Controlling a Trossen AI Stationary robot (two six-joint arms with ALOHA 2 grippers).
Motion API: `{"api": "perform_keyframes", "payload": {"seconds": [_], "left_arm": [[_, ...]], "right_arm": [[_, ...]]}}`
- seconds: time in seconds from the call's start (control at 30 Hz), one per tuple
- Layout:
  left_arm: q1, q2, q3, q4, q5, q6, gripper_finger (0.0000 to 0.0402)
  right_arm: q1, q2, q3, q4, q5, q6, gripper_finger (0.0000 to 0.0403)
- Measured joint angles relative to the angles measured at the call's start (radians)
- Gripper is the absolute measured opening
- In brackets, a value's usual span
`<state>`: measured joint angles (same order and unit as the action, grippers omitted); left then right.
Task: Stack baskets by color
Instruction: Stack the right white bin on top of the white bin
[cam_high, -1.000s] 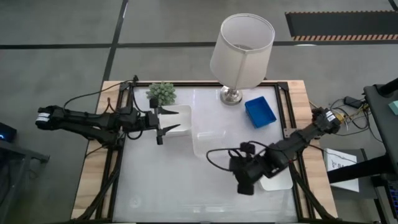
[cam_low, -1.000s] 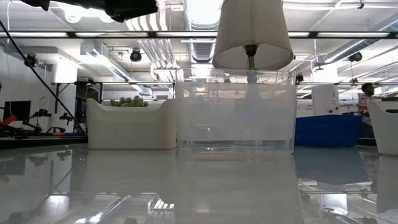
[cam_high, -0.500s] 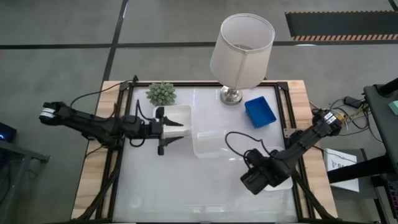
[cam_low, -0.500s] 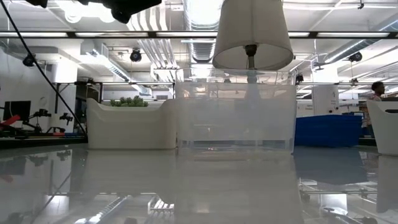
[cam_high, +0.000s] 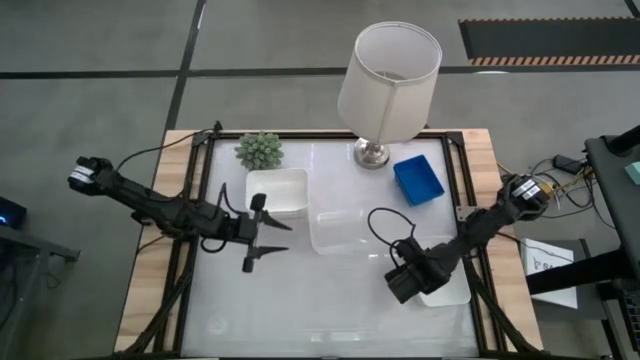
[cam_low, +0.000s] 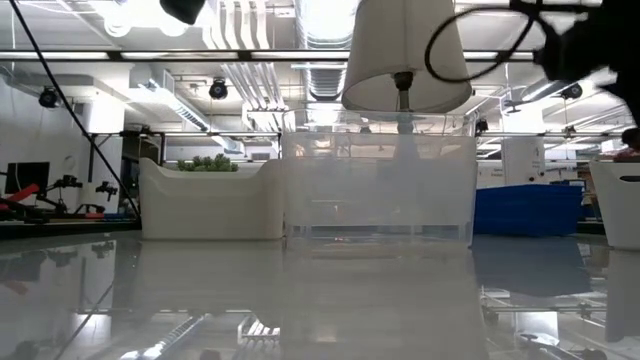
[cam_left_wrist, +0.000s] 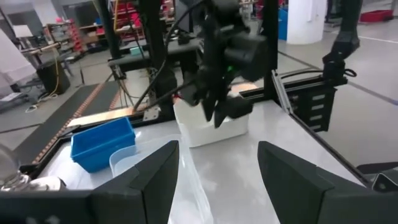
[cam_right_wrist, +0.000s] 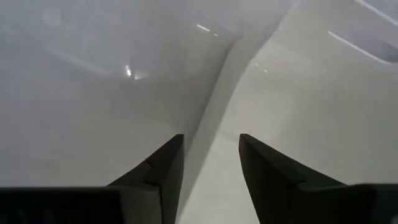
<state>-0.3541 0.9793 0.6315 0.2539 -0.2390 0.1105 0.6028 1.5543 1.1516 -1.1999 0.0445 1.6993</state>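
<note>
Now | right end effector (cam_right_wrist: 210, 167) parted astride white basket (cam_right_wrist: 311, 99) rim, ungripped

Half hidden under the right gripper (cam_high: 401, 287): one white basket (cam_high: 447, 287). Cut off at the low view's edge: the same basket.

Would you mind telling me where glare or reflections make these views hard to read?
Low view: the glossy table mirrors the ceiling lights and the clear basket. High view: the table washes pale, so the clear basket barely shows. Right wrist view: the white basket is nearly featureless.
</note>
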Motion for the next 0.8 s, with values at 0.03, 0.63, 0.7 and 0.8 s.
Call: {"api": "perform_keyframes", "payload": {"seconds": [0.03, 0.63, 0.7, 0.8], "left_arm": [[-0.003, -0.002, 0.0, 0.0, 0.0, 0.0, 0.0203], [-0.008, -0.007, 0.0, 0.0, -0.001, 0.01, 0.0203], [-0.008, -0.007, 0.0, 0.0, -0.001, 0.012, 0.0203], [-0.008, -0.011, 0.0, -0.001, -0.001, 0.034, 0.0203]], "right_arm": [[-0.004, 0.0, -0.023, 0.028, 0.0, -0.002, 0.0144], [-0.019, 0.001, -0.099, 0.167, 0.008, 0.029, 0.0012], [-0.019, 0.001, -0.079, 0.153, 0.011, 0.027, 0.001], [-0.018, 0.002, -0.036, 0.102, 0.011, 0.028, 0.0009]]}}
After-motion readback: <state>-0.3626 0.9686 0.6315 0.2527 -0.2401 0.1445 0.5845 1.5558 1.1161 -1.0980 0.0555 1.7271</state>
